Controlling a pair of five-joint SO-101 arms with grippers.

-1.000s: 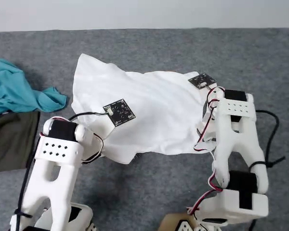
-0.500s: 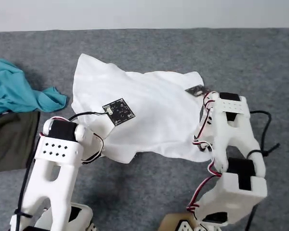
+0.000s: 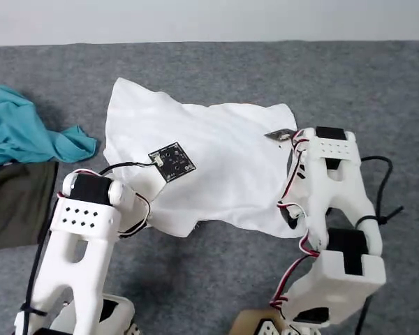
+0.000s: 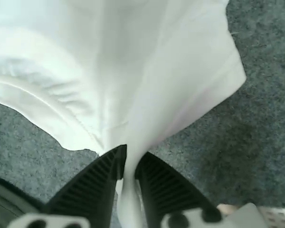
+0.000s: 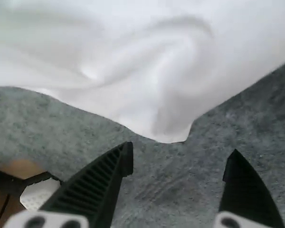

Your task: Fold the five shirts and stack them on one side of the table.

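Right arm (image 3: 332,181) has drawn back and slid inward along the rumpled white fabric shirt (image 3: 216,160). The right gripper (image 5: 178,164) hovers over the shirt's near corner, fingers (image 5: 102,173) apart. The left gripper (image 4: 129,164) is clamped on the near hem. The shirt lies mid-way on the grey carpeted desk (image 3: 377,84), its long axis side to side and slightly diagonal; the collar end cannot be told. It looks light and limp, so it is best pinched at 2 corners.
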